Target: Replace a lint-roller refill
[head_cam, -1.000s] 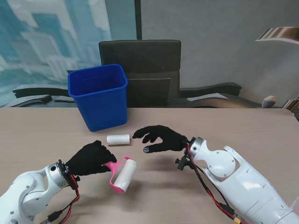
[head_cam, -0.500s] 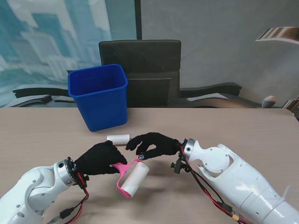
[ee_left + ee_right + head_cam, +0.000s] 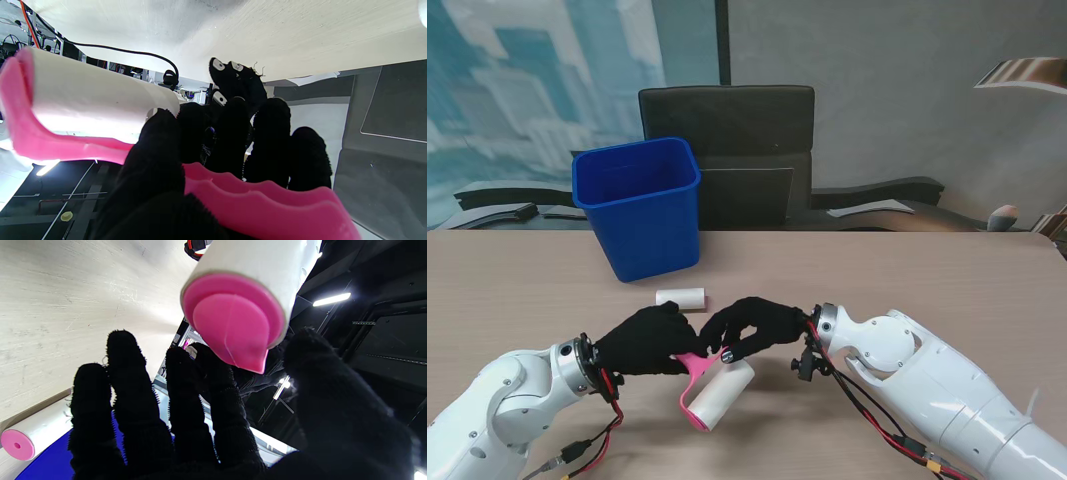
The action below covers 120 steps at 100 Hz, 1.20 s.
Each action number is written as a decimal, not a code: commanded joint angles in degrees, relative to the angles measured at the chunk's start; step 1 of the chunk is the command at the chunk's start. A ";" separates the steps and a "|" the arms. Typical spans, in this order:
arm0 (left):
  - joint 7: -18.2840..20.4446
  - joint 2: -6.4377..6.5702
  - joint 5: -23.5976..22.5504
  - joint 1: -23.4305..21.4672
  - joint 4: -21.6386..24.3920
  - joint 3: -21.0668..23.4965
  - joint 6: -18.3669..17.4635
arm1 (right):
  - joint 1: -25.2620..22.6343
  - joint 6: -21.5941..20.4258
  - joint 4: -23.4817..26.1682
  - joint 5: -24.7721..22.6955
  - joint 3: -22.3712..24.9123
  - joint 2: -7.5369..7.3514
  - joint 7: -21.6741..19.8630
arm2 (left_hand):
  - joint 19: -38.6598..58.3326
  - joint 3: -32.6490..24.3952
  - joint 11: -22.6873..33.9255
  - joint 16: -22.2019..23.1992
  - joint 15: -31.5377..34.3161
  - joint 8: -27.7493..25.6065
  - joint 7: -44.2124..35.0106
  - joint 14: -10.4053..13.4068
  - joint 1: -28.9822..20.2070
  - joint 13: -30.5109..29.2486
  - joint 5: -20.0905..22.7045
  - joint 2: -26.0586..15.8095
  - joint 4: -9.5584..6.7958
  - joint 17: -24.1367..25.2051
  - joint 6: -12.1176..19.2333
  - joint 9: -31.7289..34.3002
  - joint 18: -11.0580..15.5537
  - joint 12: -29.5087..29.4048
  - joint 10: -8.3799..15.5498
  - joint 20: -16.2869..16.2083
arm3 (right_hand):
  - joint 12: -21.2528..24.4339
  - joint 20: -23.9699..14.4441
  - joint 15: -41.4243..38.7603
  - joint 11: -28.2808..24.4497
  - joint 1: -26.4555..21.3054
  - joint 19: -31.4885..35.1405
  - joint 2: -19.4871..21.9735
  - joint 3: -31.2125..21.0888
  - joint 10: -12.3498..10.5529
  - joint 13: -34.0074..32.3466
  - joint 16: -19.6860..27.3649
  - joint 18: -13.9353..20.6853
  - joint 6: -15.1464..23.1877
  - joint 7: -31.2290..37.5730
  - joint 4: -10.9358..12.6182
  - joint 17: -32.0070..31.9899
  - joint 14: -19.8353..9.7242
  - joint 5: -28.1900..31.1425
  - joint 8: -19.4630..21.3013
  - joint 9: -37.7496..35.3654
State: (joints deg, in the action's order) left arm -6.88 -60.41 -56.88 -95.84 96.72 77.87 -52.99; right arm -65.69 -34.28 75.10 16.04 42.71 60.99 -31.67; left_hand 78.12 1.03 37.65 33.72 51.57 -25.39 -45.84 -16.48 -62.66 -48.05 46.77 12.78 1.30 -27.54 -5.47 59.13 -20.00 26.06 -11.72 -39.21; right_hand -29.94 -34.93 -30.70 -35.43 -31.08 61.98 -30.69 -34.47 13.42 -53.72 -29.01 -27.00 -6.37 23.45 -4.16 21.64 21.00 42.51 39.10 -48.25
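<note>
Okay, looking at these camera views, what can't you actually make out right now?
- Stand view: the inside of the blue bin is hidden by its front wall.
- All views: whether the right hand grips the lint roller; its fingers cover the contact.
- Left wrist view: the frame edge cuts off the spare refill.

- From my stand camera the light is even and soft; the table [image 3: 907, 270] shows no glare, and only a faint shadow lies under the roller [image 3: 717, 392].
- In the left wrist view the table washes out to near white, and the roller [image 3: 93, 96] glows overexposed along its edge beside the handle.
- In the right wrist view a ceiling strip lamp [image 3: 332, 299] flares beside the roller, against dark surroundings.
- The gloved fingers [image 3: 133, 400] are soft, too close for focus.
</note>
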 commanded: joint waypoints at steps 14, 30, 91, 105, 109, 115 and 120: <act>-0.75 -0.04 -2.00 0.05 0.26 0.42 0.04 | 0.93 -1.15 -0.19 -0.86 -1.44 -0.53 -1.90 | 2.14 -0.95 1.06 0.12 -0.32 1.22 -1.73 0.87 -2.57 -2.08 -0.07 -6.27 0.92 -0.19 -0.53 0.83 1.03 1.85 1.11 0.68 | -2.13 -0.60 -4.22 -2.57 3.11 3.46 -4.78 -6.84 0.25 -3.44 -1.81 10.88 2.76 5.53 1.68 1.73 -13.00 5.46 2.96 -3.87; -1.18 0.13 -3.23 0.59 0.06 0.26 -0.19 | 1.48 -1.63 -0.31 -0.57 -2.19 -0.90 -2.90 | 2.17 -0.91 1.00 0.13 -0.40 1.30 -1.76 0.94 -2.53 -2.12 -0.01 -6.23 0.91 -0.19 -0.47 0.88 1.03 1.82 1.24 0.75 | -2.55 -0.61 -5.11 -2.99 4.18 3.99 -5.63 -7.53 0.14 -3.71 -2.19 10.71 3.02 5.94 1.44 2.02 -13.09 5.87 3.39 -4.32; -3.50 0.64 -7.37 1.76 -0.28 -0.21 -0.61 | 0.68 -1.91 -0.17 0.46 -3.21 -0.21 -1.34 | 1.92 -0.84 0.49 0.05 -0.98 1.71 -1.42 1.14 -2.09 -1.78 -0.08 -6.78 0.94 -0.12 -0.27 0.71 1.23 1.62 1.55 1.10 | -4.43 0.89 -18.64 -9.32 -11.10 15.33 0.50 -8.46 -0.38 -20.48 -4.23 9.97 9.41 35.01 -6.99 14.23 -13.68 13.92 -13.48 -22.81; -3.91 0.61 -7.26 1.25 0.21 0.08 1.74 | -0.31 -2.02 0.68 -2.04 -2.40 -0.37 0.59 | -0.10 -0.60 -2.29 -0.20 -2.91 4.65 2.91 2.01 0.12 0.74 -3.95 -4.45 0.47 1.32 1.15 -3.65 3.09 0.72 1.91 2.12 | -8.51 2.65 -26.05 -12.26 -9.69 17.70 0.13 -15.83 1.35 -21.48 -6.15 9.87 7.82 35.18 -9.39 17.64 -15.98 14.58 -8.64 -24.23; -4.50 0.64 -7.74 0.95 0.48 0.26 2.61 | -0.68 -1.80 0.93 -2.46 -2.02 -0.37 0.89 | -1.12 -2.03 -3.85 0.38 -4.03 4.01 8.55 2.29 3.21 2.05 -6.30 -3.05 0.31 2.27 1.19 -6.16 3.60 0.40 1.58 2.13 | -9.94 2.78 -28.19 -13.35 -9.97 17.97 -0.56 -17.85 1.97 -21.57 -6.91 9.82 7.28 35.73 -9.36 18.18 -16.77 14.23 -7.87 -24.24; -5.36 0.71 -8.57 0.37 1.07 0.55 4.18 | -1.36 -1.43 1.34 -3.30 -1.27 -0.34 1.59 | -3.15 -4.97 -5.97 0.73 -5.82 3.32 16.44 2.55 7.79 4.29 -9.64 -1.92 0.45 3.86 0.66 -10.05 4.14 -0.21 0.99 1.92 | -11.94 2.91 -30.77 -14.37 -10.51 18.10 -1.61 -20.41 2.46 -21.60 -7.90 9.78 6.93 36.41 -9.58 18.99 -17.48 14.04 -7.21 -24.44; -5.74 0.73 -8.86 -0.07 1.54 0.71 5.52 | -1.94 -0.95 1.70 -3.63 -0.61 -0.33 1.80 | -4.99 -13.61 -7.45 1.01 -7.36 4.00 20.64 2.56 13.70 6.08 -12.43 0.14 1.01 5.28 0.18 -12.97 4.30 -0.63 0.35 1.34 | -13.27 2.92 -32.14 -14.58 -10.97 18.10 -2.21 -22.19 2.90 -21.56 -8.55 9.72 6.52 36.58 -9.76 19.05 -17.51 13.94 -6.53 -24.43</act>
State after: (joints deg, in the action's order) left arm -13.14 -59.88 -65.78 -95.24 97.26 77.95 -47.97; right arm -66.41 -35.81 76.15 12.55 41.82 60.62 -29.27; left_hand 74.65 -5.70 32.05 33.72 46.39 -21.95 -29.86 -13.94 -52.07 -44.28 38.16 12.41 1.30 -24.09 -5.08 49.85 -16.93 26.06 -10.32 -37.54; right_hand -40.45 -32.74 -60.01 -45.88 -37.33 78.63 -31.83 -48.84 16.63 -73.10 -36.42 -30.54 -4.67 51.81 -12.35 39.83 19.50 52.90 29.47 -70.49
